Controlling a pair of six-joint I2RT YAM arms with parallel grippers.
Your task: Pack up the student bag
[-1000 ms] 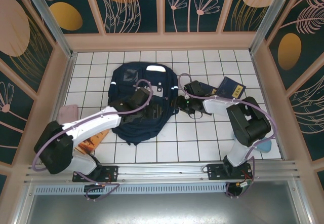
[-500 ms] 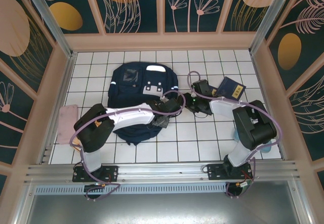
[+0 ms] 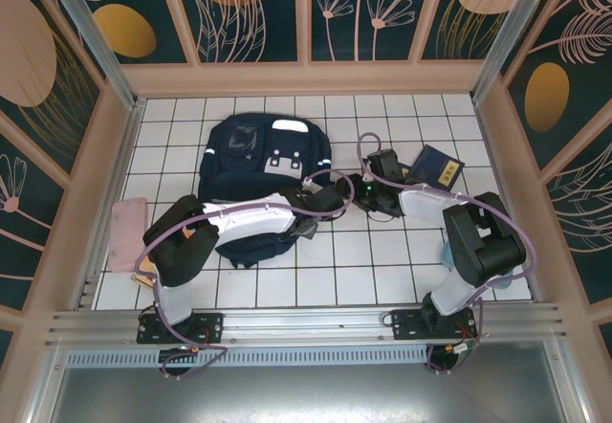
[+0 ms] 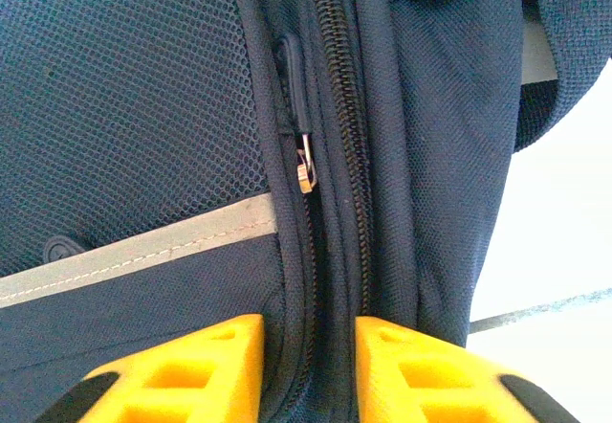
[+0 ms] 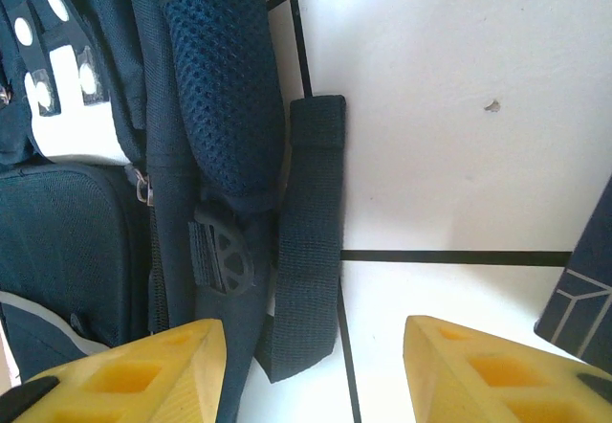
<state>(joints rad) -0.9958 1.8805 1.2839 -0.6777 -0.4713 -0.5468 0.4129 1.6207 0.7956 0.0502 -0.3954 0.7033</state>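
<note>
Top external view has the student bag (image 3: pixel 258 169) on the tiled tabletop (image 3: pixel 382 260), shifted slightly up and left since a moment ago, the left gripper (image 3: pixel 330 200) pinching its zipper seam, the right gripper (image 3: pixel 361 189) open beside a strap (image 5: pixel 311 241).

White tiled tabletop (image 3: pixel 382 270) had a big navy-blue fabric backpack (image 3: pixel 251 169) on it, a flat navy-blue book (image 3: pixel 438 166) to the right, and a pink rectangular pad (image 3: pixel 126 233) far left.

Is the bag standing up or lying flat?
Lying flat: the bag is spread on the table, its front facing the overhead camera.
</note>
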